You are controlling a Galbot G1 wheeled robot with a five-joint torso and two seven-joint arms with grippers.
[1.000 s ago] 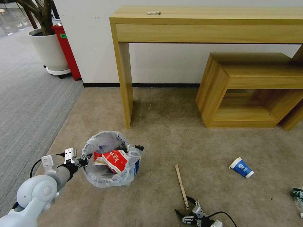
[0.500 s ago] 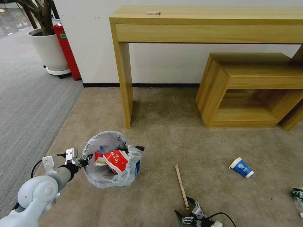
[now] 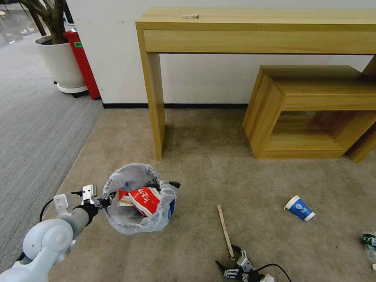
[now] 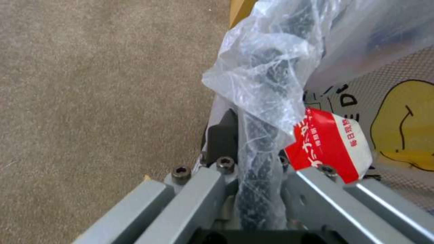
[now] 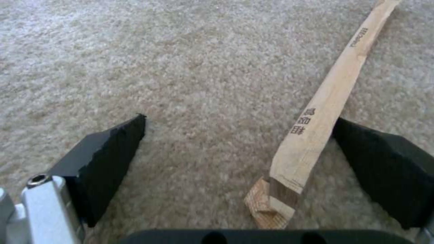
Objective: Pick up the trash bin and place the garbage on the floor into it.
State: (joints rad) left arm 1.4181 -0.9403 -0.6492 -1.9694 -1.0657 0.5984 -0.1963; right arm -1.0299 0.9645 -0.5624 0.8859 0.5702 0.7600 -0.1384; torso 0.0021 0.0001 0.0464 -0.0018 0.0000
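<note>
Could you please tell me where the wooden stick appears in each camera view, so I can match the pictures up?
Head view: the wooden stick lies on the floor, low in the picture, its near end at the open right hand.
Left wrist view: not in it.
Right wrist view: the stick runs diagonally, its near end between the fingers, close to one.
Shared landmark: the right hand.

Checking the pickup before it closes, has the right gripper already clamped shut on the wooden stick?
No, the right gripper is open, its black fingers spread wide with the wooden stick lying on the carpet between them.
</note>
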